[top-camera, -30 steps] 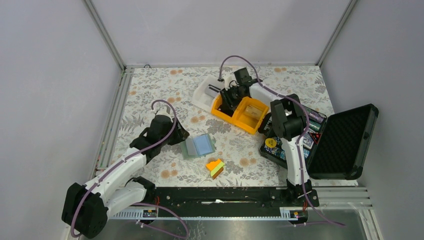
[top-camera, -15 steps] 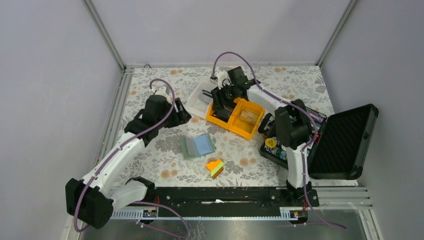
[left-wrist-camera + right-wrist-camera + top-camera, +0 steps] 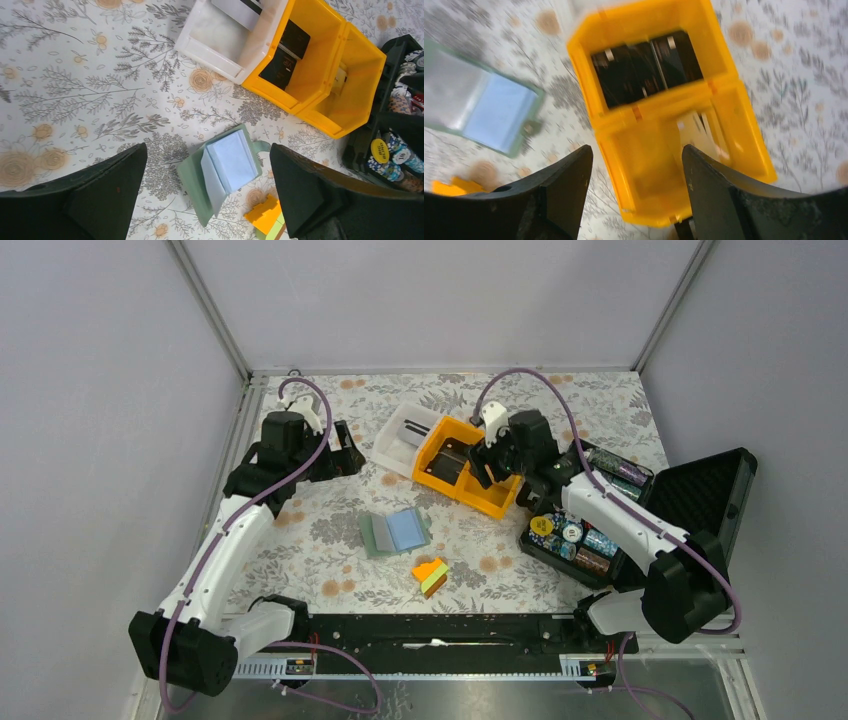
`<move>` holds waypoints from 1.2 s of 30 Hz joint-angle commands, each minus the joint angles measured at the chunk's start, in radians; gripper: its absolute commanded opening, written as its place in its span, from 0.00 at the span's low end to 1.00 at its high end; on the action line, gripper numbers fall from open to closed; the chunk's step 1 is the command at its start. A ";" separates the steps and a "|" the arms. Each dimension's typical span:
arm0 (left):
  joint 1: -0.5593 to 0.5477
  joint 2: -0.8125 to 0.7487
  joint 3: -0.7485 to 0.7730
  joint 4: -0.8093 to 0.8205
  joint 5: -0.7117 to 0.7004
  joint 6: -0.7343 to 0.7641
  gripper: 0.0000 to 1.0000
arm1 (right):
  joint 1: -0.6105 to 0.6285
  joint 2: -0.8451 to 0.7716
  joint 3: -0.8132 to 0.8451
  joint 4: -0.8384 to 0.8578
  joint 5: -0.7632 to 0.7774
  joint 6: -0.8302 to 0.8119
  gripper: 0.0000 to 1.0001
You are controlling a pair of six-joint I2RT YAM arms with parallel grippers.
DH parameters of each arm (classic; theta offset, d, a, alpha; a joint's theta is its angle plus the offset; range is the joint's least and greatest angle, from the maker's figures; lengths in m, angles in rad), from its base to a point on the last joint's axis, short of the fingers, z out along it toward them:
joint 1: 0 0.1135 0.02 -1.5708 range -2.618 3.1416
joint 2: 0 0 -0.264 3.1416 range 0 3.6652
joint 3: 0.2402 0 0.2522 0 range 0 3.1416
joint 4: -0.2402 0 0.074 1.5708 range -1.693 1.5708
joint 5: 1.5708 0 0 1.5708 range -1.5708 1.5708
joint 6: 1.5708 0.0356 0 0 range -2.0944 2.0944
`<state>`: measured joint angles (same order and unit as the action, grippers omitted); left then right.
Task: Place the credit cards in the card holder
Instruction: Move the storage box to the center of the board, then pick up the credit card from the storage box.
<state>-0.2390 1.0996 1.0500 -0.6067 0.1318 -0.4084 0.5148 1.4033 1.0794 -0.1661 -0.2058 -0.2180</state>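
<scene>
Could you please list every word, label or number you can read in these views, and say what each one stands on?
"VIP": seems to read so, printed sideways on the black card lying in the yellow bin.
"BIG BLIND": small, but probably this, on the yellow chip.
The other chips: their markings are too small to read.
Right wrist view: blurred, nothing legible.
Top view: no text large enough to read.

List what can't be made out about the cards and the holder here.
Right wrist view: motion blur, black cards uncountable.
Left wrist view: top edge cuts off the white tray and its white card.
Top view: card holder pockets too small to check.
</scene>
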 commanded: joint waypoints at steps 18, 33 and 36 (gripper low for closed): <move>0.010 -0.135 -0.072 0.022 -0.040 0.117 0.99 | 0.020 0.199 -0.130 0.151 0.352 -0.223 0.67; 0.010 -0.133 -0.070 0.022 -0.022 0.114 0.99 | 0.049 0.330 -0.127 0.235 0.418 -0.352 0.74; 0.010 -0.136 -0.070 0.022 -0.022 0.113 0.99 | 0.057 0.337 -0.144 0.287 0.465 -0.384 0.73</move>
<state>-0.2337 0.9714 0.9730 -0.6121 0.0937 -0.3096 0.5514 1.7329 0.9379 0.0204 0.1799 -0.5453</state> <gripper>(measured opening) 0.985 0.741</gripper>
